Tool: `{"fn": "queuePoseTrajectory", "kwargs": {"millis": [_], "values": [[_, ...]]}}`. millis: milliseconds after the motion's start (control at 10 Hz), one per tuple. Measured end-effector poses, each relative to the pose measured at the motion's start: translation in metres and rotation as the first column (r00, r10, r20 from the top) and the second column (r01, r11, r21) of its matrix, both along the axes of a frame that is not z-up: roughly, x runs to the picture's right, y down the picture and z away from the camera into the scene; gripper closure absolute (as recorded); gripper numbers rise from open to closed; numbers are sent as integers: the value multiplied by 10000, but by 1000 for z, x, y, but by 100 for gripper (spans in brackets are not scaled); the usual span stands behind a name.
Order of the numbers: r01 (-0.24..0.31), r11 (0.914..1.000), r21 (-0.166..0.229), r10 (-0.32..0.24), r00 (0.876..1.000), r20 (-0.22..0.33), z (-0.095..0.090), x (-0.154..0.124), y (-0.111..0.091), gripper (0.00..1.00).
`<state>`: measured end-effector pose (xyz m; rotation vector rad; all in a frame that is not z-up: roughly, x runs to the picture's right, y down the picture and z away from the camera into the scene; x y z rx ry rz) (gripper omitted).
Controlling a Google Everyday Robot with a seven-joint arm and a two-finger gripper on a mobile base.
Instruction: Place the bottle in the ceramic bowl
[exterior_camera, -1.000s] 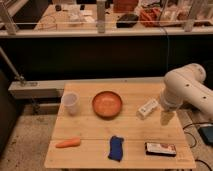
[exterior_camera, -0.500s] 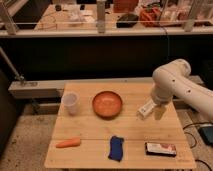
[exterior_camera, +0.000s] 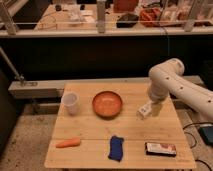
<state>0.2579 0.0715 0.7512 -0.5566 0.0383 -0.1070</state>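
Note:
The small white bottle lies on the wooden table, right of centre. The round orange-brown ceramic bowl sits just left of it, a short gap between them, and holds nothing I can see. My white arm reaches in from the right and bends down over the table. My gripper hangs at the bottle's right side, well above it and not touching it. The arm's wrist hides part of the bottle's right end.
A white cup stands at the table's left. An orange carrot lies front left, a blue cloth-like item front centre, and a flat dark box with a red-white label front right. A railing and cluttered benches stand behind.
My arm has swung left from the table's right edge, bringing the gripper closer to the bottle, still high above the table. The bottle and the other objects have not moved.

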Motion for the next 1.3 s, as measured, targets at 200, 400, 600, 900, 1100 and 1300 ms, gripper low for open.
{"fn": "queuePoseTrajectory", "kwargs": {"millis": [200, 400, 600, 900, 1100, 1300], "values": [[63, 10000, -24, -63, 9999, 113, 14, 0, 0, 20], [132, 9999, -40, -131, 9997, 189, 25, 1, -2, 20], [274, 9996, -75, -272, 9993, 276, 36, 2, -1, 20], [509, 9986, -118, -503, 9977, 462, 49, 2, 3, 20], [740, 9971, -162, -728, 9954, 626, 58, 2, 5, 20], [928, 9955, -167, -911, 9926, 807, 66, 0, 8, 20]]}}
